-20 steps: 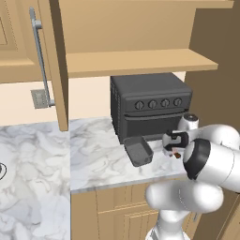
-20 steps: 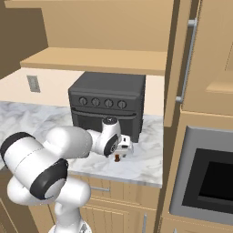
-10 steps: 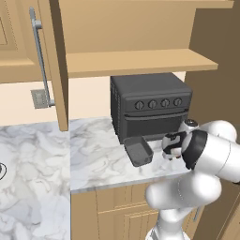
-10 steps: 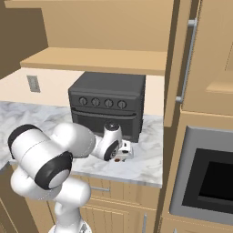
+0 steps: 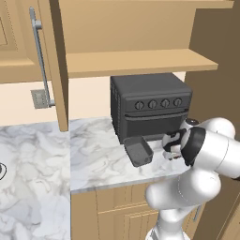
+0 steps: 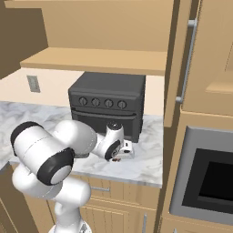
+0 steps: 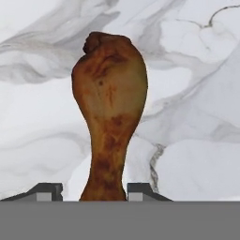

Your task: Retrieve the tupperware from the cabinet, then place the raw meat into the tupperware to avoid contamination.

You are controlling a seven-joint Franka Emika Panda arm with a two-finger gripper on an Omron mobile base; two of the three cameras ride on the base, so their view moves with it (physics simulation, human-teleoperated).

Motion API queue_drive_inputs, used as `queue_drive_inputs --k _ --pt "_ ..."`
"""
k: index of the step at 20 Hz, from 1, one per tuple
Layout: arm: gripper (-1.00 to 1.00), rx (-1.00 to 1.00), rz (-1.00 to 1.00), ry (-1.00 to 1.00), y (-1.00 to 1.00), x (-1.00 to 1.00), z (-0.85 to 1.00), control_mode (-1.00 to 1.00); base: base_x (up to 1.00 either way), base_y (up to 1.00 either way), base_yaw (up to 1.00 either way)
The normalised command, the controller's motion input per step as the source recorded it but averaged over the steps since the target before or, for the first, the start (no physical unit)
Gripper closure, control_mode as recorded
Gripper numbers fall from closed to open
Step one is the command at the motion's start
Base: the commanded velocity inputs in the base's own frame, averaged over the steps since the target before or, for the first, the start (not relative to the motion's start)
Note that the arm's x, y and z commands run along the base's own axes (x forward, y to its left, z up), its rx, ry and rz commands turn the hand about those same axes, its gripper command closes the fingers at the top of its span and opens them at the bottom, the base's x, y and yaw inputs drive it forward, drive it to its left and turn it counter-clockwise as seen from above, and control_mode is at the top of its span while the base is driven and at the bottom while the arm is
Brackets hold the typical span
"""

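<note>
The raw meat (image 7: 110,93), a reddish-brown drumstick, lies on the marble counter (image 5: 93,159), and the hand view looks straight down on it. My gripper (image 7: 94,192) straddles its thin end, with the right fingertip (image 7: 140,191) almost against it and a small gap at the left one. In the right base view the gripper (image 6: 120,158) is down at the counter over the meat (image 6: 116,159), in front of the toaster oven. The dark grey tupperware (image 5: 138,151) stands empty on the counter just left of my gripper (image 5: 171,151). The cabinet (image 5: 52,61) above hangs open, showing its bare shelf.
A big dark toaster oven (image 5: 150,105) stands right behind the tub and the hand. The open cabinet door with its grey bar handle (image 5: 40,56) juts out at the left. A tall cabinet with a built-in oven (image 6: 207,182) borders the counter's right end.
The hand has dropped to the counter over the meat. Its jaws have narrowed from wide open to close around the drumstick's thin end.
</note>
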Motion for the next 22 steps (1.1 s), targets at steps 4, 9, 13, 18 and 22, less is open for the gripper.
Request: queue_drive_inputs --k 4,9,13,18,22 --pt "1.00 0.00 0.00 0.00 0.00 0.00 -0.07 -1.00 0.00 0.00 0.00" --pt "1.00 0.00 -0.04 -0.01 0.00 -0.07 0.00 -1.00 0.00 0.00 0.00" --pt "1.00 0.00 -0.10 0.00 -0.02 -0.14 0.12 -1.00 0.00 0.00 0.00" --pt "1.00 0.00 -0.07 0.00 0.00 -0.27 0.33 -1.00 0.00 0.00 0.00" --pt "1.00 0.00 -0.06 0.00 0.00 -0.33 0.48 -1.00 0.00 0.00 0.00"
